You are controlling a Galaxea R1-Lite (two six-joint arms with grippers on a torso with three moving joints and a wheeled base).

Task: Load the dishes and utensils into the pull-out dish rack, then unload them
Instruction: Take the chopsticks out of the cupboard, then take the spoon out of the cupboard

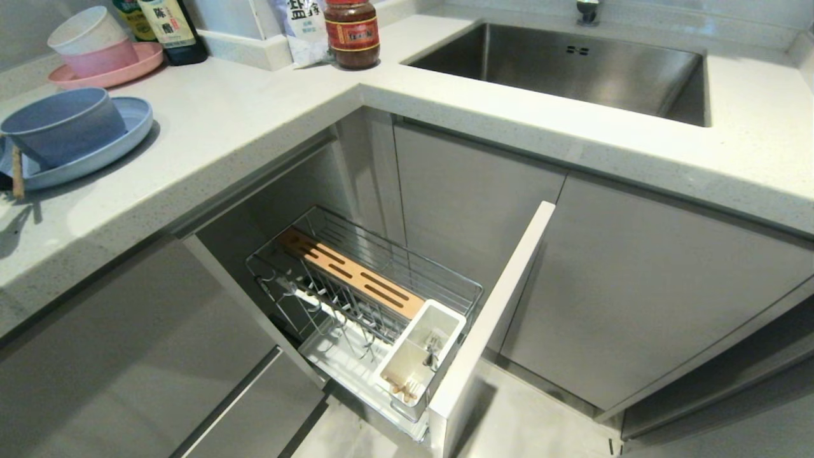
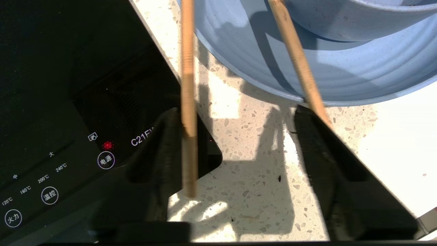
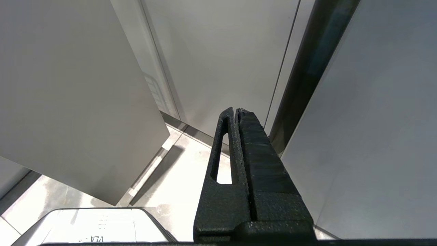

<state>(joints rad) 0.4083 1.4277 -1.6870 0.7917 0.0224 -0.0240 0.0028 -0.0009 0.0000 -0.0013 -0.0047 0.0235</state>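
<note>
On the counter at the left, the blue-grey bowl (image 1: pixel 63 124) sits in the light-blue plate (image 1: pixel 130 133). In the left wrist view my left gripper (image 2: pixel 237 112) stands open just above the counter beside the plate (image 2: pixel 239 51) and bowl (image 2: pixel 358 17). Two wooden chopsticks lean over the plate's rim. One chopstick (image 2: pixel 188 85) lies along the inside of one finger, the other chopstick (image 2: pixel 295 54) ends at the opposite finger. Neither is pinched. The pull-out dish rack (image 1: pixel 381 254) stands open below, with silver utensils (image 1: pixel 432 350) in its white cup (image 1: pixel 439 318). My right gripper (image 3: pixel 235 111) is shut and empty, down by the cabinet doors.
A black induction hob (image 2: pixel 68 102) lies beside my left gripper. A pink plate with stacked bowls (image 1: pixel 95 48), bottles and a jar (image 1: pixel 351 32) stand at the back of the counter. The sink (image 1: pixel 572 70) is at the right. The rack's front panel (image 1: pixel 496 312) juts out over the floor.
</note>
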